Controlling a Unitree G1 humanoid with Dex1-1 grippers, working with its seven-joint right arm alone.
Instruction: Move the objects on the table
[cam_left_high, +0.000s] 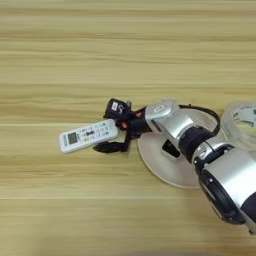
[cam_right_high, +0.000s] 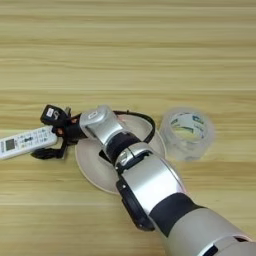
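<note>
Your right arm (cam_right_high: 150, 185) enters from the lower right corner and lies diagonally across the round cream plate (cam_left_high: 165, 167), hiding part of its surface; much of the left and lower surface and a strip of the far rim show.

Your right gripper (cam_left_high: 114, 131) sits at the plate's left edge, over the right end of the small white remote (cam_left_high: 87, 135). One black finger (cam_left_high: 111, 147) lies on the table just below the remote's right end; the upper finger, which carries a white label, stands just above that end. The two fingers are spread apart with the remote's end between them. You cannot tell whether either finger presses on the remote.

The remote lies flat on the table (cam_left_high: 100, 50), tilted slightly, grey screen toward its left end. In the right eye view its left end is cut off by the picture edge.

The clear tape roll (cam_right_high: 189, 133) lies flat just right of the plate. In the left eye view it is cut off at the right edge.

Orange parts show at the gripper's base; you cannot tell what they belong to.
</note>
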